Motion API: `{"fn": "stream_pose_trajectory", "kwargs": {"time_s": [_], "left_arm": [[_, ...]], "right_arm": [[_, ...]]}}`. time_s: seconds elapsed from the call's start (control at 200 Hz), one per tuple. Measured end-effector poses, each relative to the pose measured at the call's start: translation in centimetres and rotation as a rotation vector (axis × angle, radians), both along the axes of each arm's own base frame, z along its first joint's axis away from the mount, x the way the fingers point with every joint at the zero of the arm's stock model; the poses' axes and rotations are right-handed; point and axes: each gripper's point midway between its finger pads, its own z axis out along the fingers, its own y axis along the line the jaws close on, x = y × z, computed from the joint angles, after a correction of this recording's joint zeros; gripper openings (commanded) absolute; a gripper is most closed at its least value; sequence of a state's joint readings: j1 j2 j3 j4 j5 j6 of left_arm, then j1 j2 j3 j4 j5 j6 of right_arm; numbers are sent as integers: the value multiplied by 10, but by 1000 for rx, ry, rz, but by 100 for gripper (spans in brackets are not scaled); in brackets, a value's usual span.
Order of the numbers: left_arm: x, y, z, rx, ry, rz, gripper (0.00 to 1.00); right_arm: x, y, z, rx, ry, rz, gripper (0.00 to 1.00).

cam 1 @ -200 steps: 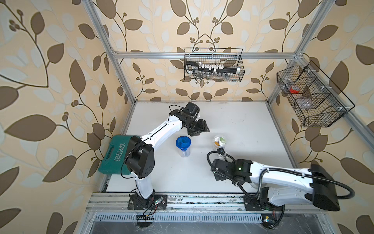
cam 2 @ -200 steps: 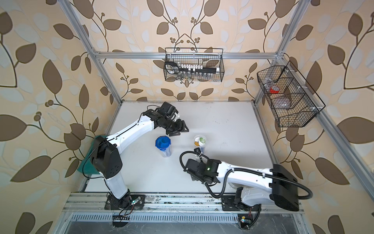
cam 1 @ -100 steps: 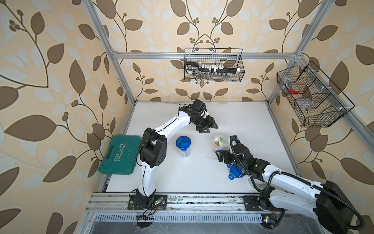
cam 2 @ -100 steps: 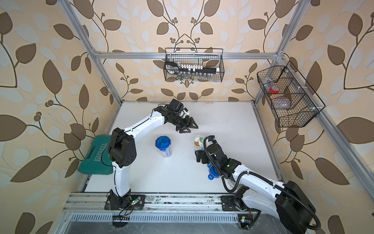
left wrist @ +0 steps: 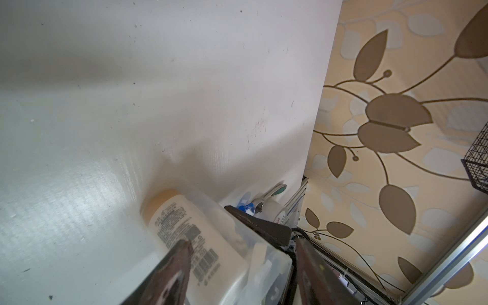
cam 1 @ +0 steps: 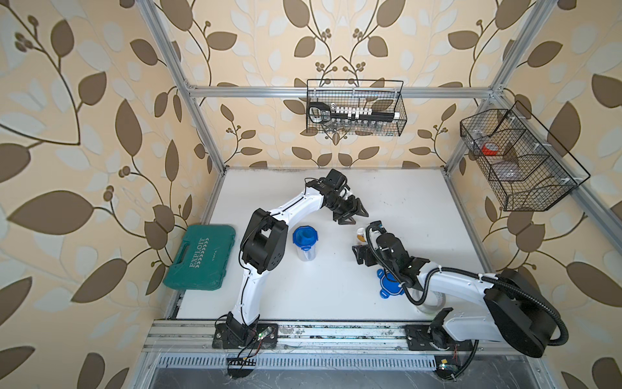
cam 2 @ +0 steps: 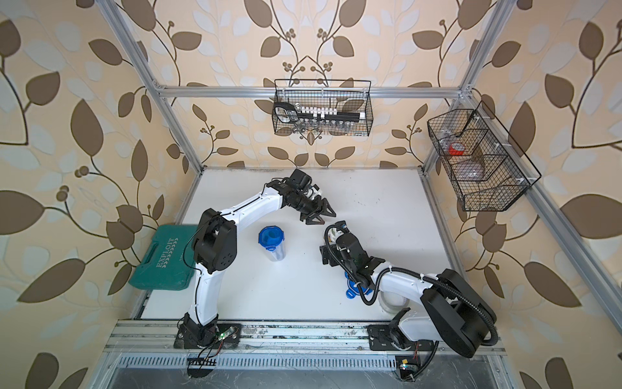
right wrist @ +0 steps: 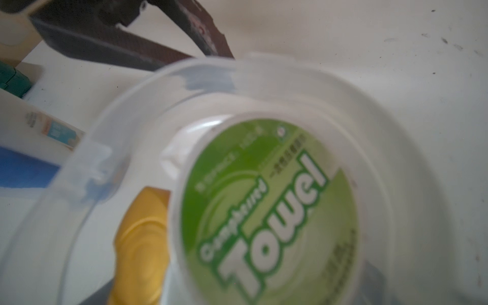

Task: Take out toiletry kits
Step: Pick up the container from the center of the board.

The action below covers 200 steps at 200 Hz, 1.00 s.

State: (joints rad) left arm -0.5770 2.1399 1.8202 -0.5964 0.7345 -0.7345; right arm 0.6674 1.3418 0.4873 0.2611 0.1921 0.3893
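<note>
An open clear jar (cam 1: 360, 232) stands mid-table and holds one of the toiletry kits. Looking into it in the right wrist view, I see a green-white towel disc (right wrist: 269, 208) and a yellow cap (right wrist: 142, 245). My right gripper (cam 1: 364, 246) is at the jar's near side, its open fingers around the jar, their tips dimly seen through its wall at the bottom of the right wrist view. My left gripper (left wrist: 243, 253) is open at the jar's far side, and a white bottle with an orange cap (left wrist: 190, 237) shows through the jar wall between its fingers (right wrist: 206, 34). A second jar (cam 1: 305, 244) stands shut under a blue lid, contents hidden.
A loose blue lid (cam 1: 390, 286) lies on the table under my right arm, with a tape roll (cam 1: 430, 303) beside it. A green tool case (cam 1: 202, 257) sits at the left edge. Wire baskets (cam 1: 355, 111) hang on the back and right walls.
My right arm swung from the table's front up to the open jar, uncovering the blue lid on the table. My left gripper moved right and closer to the jar.
</note>
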Motion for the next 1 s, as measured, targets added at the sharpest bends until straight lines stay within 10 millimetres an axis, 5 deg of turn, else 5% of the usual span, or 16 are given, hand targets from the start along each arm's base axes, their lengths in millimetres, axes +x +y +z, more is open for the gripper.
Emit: {"fn": "stream_pose_trajectory", "kwargs": {"time_s": [0.19,0.7,1.0], "left_arm": [[1,-2,-3,-4,9,6,64],[-3,-7,-7,-18,19,0,64],[1,-12,6,-39,0,-6,65]], "right_arm": [[11,1,5,-11,-39,-16,91],[20,2,5,-66,-42,-20,66],[5,5,11,-97,35,19,60]]}}
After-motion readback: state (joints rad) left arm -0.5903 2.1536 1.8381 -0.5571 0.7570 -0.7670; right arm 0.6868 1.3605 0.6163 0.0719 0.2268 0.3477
